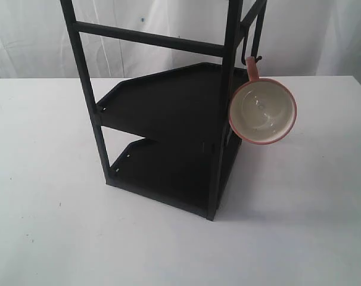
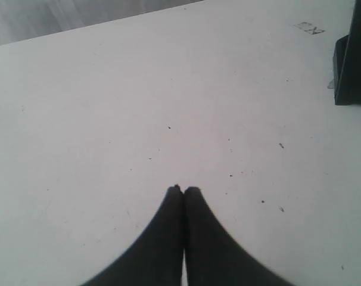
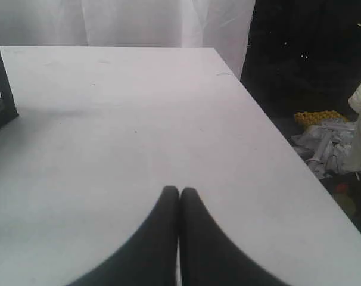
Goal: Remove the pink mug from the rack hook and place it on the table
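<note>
The pink mug point(image 1: 263, 111) hangs by its loop handle from a hook point(image 1: 247, 58) on the right side of the black rack point(image 1: 168, 113), its cream inside facing the exterior camera. The rack stands in the middle of the white table point(image 1: 49, 226). Neither arm shows in the exterior view. My left gripper point(image 2: 183, 190) is shut with nothing in it, low over bare tabletop, with a corner of the rack point(image 2: 350, 65) ahead of it. My right gripper point(image 3: 179, 190) is also shut and empty, with a rack post point(image 3: 2, 77) off to one side.
White curtains point(image 1: 168, 24) hang behind the table. The right wrist view shows the table's edge point(image 3: 270, 125), with a dark floor and clutter point(image 3: 329, 143) beyond it. White tabletop surrounds the rack on all sides.
</note>
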You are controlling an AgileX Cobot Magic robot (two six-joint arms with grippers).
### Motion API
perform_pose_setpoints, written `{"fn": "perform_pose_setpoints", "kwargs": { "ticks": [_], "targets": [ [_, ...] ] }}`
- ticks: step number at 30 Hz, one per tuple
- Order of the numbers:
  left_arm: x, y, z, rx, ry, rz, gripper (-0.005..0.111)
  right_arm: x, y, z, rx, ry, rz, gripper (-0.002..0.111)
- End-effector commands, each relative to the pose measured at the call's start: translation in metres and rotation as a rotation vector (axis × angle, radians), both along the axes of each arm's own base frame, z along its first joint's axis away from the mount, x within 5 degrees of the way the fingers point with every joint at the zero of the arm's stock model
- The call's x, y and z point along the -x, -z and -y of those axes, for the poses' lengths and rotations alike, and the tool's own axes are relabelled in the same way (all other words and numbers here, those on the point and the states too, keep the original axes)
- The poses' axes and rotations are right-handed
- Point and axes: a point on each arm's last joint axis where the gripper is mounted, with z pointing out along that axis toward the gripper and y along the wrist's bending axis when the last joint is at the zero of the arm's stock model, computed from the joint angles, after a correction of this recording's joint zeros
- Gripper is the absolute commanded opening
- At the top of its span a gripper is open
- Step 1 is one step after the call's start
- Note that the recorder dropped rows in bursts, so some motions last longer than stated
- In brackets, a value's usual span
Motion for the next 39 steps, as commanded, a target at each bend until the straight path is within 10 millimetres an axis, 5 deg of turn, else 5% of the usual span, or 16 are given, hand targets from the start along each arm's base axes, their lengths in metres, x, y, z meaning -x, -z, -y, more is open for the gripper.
{"fn": "perform_pose_setpoints", "kwargs": {
  "ticks": [1,15,21,39],
  "targets": [
    [0.000,0.000,0.001,0.008,0.006,0.007,0.000,0.000,-0.001,0.000,-0.001,-0.003,0.013,0.000],
    [0.000,0.000,0.001,0.008,0.006,0.007,0.000,-0.003,-0.024,-0.005,0.082,-0.067,0.250,0.000],
    [0.000,0.000,0.001,0.008,0.006,0.007,0.000,-0.002,-0.042,-0.008,-0.441,-0.076,0.508,0.000],
    [0.000,0.000,0.001,0.008,0.006,0.007,0.000,0.000,-0.049,-0.008,-0.446,-0.102,0.593,0.000]
  ]
}}
